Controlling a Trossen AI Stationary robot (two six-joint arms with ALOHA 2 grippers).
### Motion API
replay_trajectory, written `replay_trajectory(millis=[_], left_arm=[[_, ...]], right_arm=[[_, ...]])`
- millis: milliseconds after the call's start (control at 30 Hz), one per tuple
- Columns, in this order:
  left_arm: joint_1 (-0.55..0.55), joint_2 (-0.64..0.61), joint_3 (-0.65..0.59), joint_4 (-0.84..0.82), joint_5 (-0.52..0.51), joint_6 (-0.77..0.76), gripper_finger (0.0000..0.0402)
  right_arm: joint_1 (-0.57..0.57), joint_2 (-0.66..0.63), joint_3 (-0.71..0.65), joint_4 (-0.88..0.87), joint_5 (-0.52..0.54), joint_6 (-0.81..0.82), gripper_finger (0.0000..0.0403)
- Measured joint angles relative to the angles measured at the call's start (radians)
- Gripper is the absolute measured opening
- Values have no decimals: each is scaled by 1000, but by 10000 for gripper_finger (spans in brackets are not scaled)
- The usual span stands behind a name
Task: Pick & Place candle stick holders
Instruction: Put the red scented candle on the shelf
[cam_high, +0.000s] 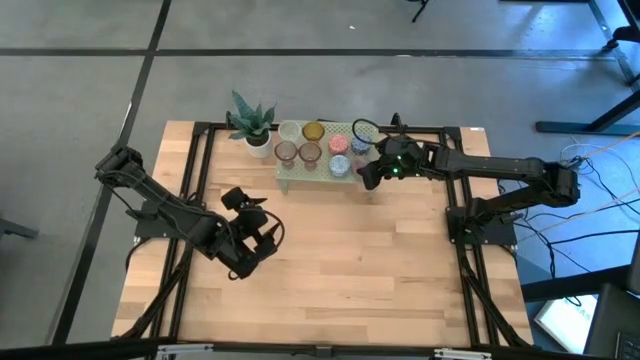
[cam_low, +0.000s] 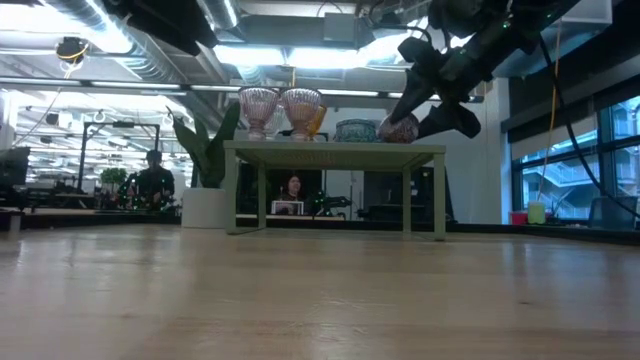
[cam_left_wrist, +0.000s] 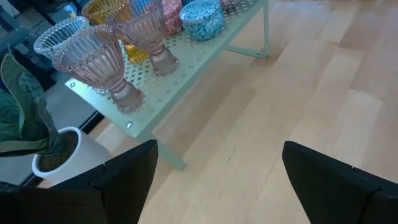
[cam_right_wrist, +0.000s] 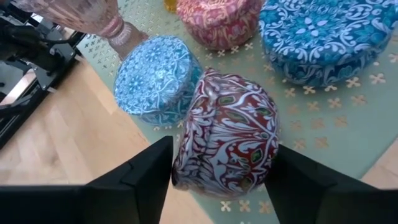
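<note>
Candle stick holders, small patterned and ribbed glass cups, clustered on the pale green perforated stand (cam_high: 300, 172) at the far edge of the wooden table (cam_high: 350, 270). Right gripper (cam_right_wrist: 214, 171) at the stand's right end, fingers part open on either side of a red-and-white patterned cup (cam_right_wrist: 224, 134); cup tilted, its lower edge at or just above the stand's surface (contact cannot be told). In the low view this cup (cam_low: 399, 128) sits at the level of the stand's top.

Just beside the red-and-white cup: a light blue patterned cup (cam_right_wrist: 155, 78), close enough to look touching. Farther on, a pink patterned cup (cam_right_wrist: 217, 22) and a larger blue-and-white patterned cup (cam_right_wrist: 329, 37). Two ribbed pinkish stemmed cups (cam_left_wrist: 99, 62) at the stand's left end, an amber cup (cam_high: 313, 132) behind them.

Potted spiky green plant (cam_high: 252, 125) just left of the stand.

Left gripper (cam_high: 262, 238) over bare table, well apart from the stand, fingers wide apart, holding nothing.
</note>
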Motion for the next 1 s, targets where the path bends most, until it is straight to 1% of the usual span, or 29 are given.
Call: replay_trajectory(millis=[100, 300, 467, 667, 833, 1000], left_arm=[[0, 0, 0, 0, 1, 0, 343], [0, 0, 0, 0, 7, 0, 343], [0, 0, 0, 0, 8, 0, 343], [0, 0, 0, 0, 30, -1, 343], [0, 0, 0, 0, 30, -2, 343], [0, 0, 0, 0, 30, -2, 343]], right_arm=[[0, 0, 0, -4, 0, -12, 240], [0, 0, 0, -38, -34, -28, 245], [0, 0, 0, -51, -32, -37, 245], [0, 0, 0, -50, 2, -64, 246], [0, -2, 1, -52, -12, -78, 246], [0, -8, 30, -50, -30, -102, 246]])
